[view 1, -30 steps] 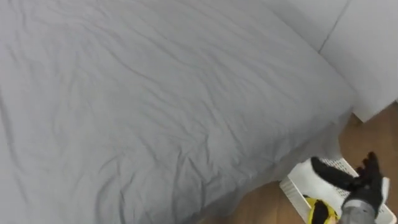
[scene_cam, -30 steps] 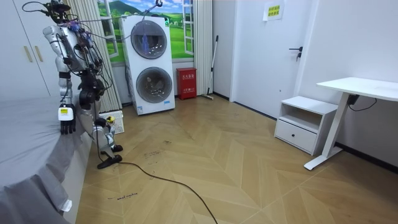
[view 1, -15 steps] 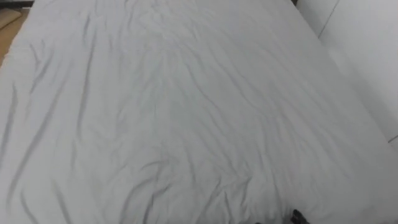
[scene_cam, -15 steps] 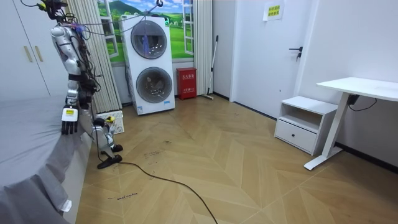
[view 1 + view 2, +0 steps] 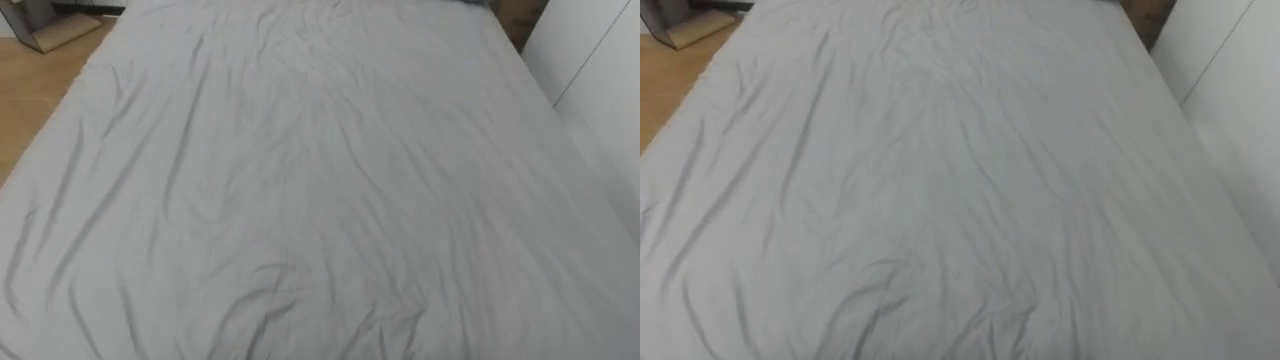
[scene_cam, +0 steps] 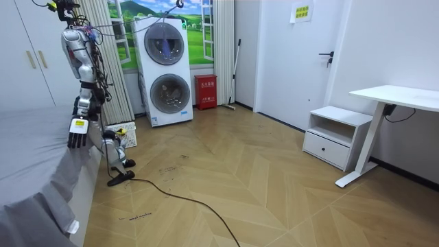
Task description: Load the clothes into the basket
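**A:** The robot stands at the edge of the bed (image 5: 300, 180), head tipped down over it. All we get there is wrinkled grey sheet (image 5: 940, 200) from side to side, with no garment lying on it.

**B:** So where are the clothes?

**A:** The white laundry basket (image 6: 126, 134) sits on the floor (image 6: 226, 178) just off the bed, behind the robot's legs. What's inside it I cannot tell from here.

**B:** And the hand?

**A:** The left robot hand (image 6: 77, 135) hangs beside the bed's edge, fingers straight and loose, holding nothing.

**B:** Reads to me as a sweep of the bed for leftovers, late in the job.

**A:** Agreed. If a piece turns up, the next move calls for a reach across the bed and a pinch of the cloth. Then it's a turn away from the bed to the basket.
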Controlling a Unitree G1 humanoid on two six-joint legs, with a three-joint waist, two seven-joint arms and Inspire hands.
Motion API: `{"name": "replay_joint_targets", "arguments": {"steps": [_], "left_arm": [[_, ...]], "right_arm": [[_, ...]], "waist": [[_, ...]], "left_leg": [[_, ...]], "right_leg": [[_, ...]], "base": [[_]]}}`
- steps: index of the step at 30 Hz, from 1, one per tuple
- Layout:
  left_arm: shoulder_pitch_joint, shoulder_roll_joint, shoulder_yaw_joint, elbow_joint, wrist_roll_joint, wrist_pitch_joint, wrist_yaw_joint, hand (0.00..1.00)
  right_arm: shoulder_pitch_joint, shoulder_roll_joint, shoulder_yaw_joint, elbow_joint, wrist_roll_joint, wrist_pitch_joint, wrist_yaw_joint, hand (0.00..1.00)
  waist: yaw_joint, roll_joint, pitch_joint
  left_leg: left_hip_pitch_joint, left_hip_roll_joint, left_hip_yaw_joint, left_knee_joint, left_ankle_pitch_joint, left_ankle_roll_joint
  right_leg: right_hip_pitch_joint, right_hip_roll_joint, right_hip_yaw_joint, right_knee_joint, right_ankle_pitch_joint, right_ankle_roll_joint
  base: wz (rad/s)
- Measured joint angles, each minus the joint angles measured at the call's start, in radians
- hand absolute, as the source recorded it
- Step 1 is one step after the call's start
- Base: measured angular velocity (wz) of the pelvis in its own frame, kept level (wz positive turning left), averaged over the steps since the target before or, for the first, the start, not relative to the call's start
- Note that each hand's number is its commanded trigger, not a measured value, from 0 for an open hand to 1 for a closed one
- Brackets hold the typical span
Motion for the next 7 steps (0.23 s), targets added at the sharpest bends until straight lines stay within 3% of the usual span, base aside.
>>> {"name": "replay_joint_targets", "arguments": {"steps": [7], "left_arm": [[-0.004,-0.007,0.017,0.010,0.036,-0.001,-0.002,0.00]], "right_arm": [[0.002,-0.001,-0.001,0.004,-0.052,0.000,-0.002,0.00]], "waist": [[0.000,0.009,0.0019]], "left_leg": [[0.000,0.000,0.001,0.000,-0.001,0.002]], "right_leg": [[0.001,0.000,0.002,0.000,0.000,0.000]], "base": [[-0.01]]}}
